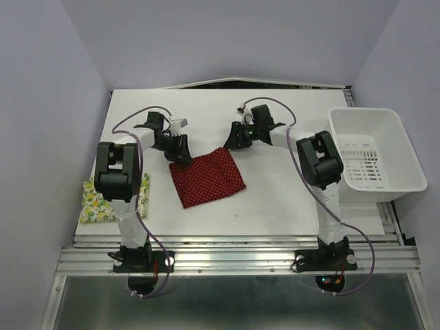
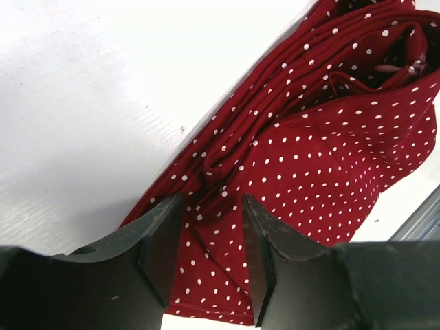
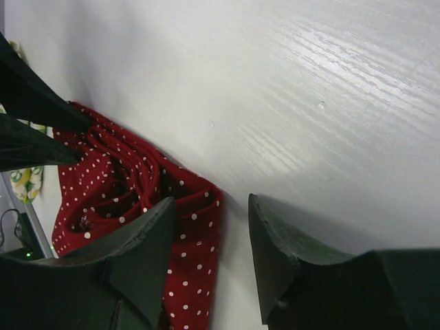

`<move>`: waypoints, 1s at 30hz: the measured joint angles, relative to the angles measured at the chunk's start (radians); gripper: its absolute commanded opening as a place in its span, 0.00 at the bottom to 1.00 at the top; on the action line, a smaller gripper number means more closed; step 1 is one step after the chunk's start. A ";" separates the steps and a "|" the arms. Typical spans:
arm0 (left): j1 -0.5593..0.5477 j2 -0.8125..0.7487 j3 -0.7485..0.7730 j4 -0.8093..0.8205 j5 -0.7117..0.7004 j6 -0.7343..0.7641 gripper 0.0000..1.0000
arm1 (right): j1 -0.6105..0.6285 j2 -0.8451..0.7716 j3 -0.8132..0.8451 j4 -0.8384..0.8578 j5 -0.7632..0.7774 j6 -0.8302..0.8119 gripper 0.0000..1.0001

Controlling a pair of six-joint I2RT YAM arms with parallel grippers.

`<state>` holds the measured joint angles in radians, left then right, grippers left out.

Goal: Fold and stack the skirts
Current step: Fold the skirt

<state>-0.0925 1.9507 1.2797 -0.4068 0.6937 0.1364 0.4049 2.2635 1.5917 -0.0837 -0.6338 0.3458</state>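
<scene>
The dark red polka-dot skirt (image 1: 207,177) lies flat as a folded square on the white table (image 1: 289,199). My left gripper (image 1: 180,152) hovers at its far left corner, open, with bunched red fabric (image 2: 309,137) lying under and between the fingers (image 2: 161,240), not pinched. At the far right corner my right gripper (image 1: 230,141) is open too, and the skirt's folded edge (image 3: 196,240) lies beside its left finger (image 3: 137,254). The lemon-print skirt (image 1: 93,203) rests folded at the table's left edge, partly hidden by the left arm.
A white plastic bin (image 1: 385,187) stands at the table's right side, beside the right arm. The left gripper's dark fingers (image 3: 27,130) show at the upper left of the right wrist view. The table's metal front rail (image 1: 234,258) runs along the near edge.
</scene>
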 measured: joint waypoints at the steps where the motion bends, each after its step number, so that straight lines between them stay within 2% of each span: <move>1: 0.000 0.001 0.000 0.001 0.002 -0.002 0.50 | 0.000 0.000 0.000 0.000 -0.010 0.000 0.50; 10: -0.027 0.033 0.045 0.017 0.014 -0.012 0.49 | 0.002 0.006 0.001 -0.015 -0.060 -0.003 0.38; 15: -0.047 0.054 0.047 0.041 0.025 -0.032 0.42 | 0.002 0.010 0.000 -0.021 -0.071 -0.010 0.30; 17: -0.050 0.058 0.047 0.052 0.028 -0.042 0.34 | 0.002 0.010 -0.003 -0.021 -0.072 -0.011 0.26; 18: -0.051 0.060 0.047 0.059 0.029 -0.048 0.26 | 0.002 0.010 -0.005 -0.021 -0.072 -0.011 0.21; 20: -0.051 0.061 0.047 0.063 0.028 -0.055 0.21 | 0.002 0.010 -0.013 -0.020 -0.069 -0.018 0.10; 23: -0.051 0.061 0.045 0.068 0.028 -0.060 0.11 | 0.002 0.010 -0.024 -0.019 -0.062 -0.018 0.01; 27: -0.051 0.050 0.039 0.065 0.024 -0.057 0.03 | 0.002 0.005 -0.035 -0.009 -0.050 -0.019 0.01; 30: -0.051 0.014 0.030 0.047 0.017 -0.044 0.02 | 0.002 0.001 -0.043 -0.006 -0.037 -0.021 0.01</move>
<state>-0.1440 1.9644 1.3094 -0.3599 0.7105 0.0921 0.4068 2.2642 1.5486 -0.0898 -0.6708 0.3244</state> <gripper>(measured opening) 0.161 0.023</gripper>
